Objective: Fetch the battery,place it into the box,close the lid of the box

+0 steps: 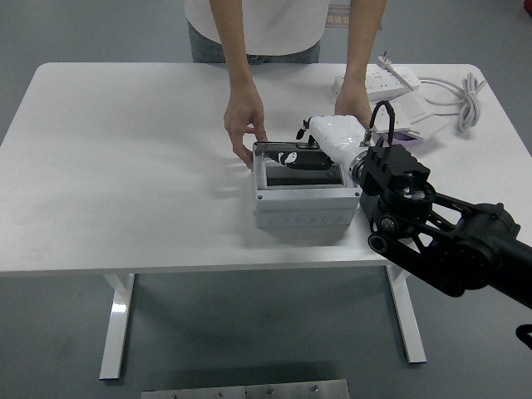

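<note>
White table [125, 166] carries grey box [301, 193], lid open. Right hand [337, 140] reaches over box's far-right corner, its black fingers at the box's opening. Person's hand [243, 123] steadies box's far-left corner, obstructing lid closing next. Power strip [378, 81] beyond box.

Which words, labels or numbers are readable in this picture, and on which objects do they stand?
Nothing can be read with certainty.
Grey plastic box: the white marks on the dark part inside are too small to read.
White power strip: no legible print.
Reddish tag at the person's waist: blurred, and not to be read off.
White table: no print.
</note>
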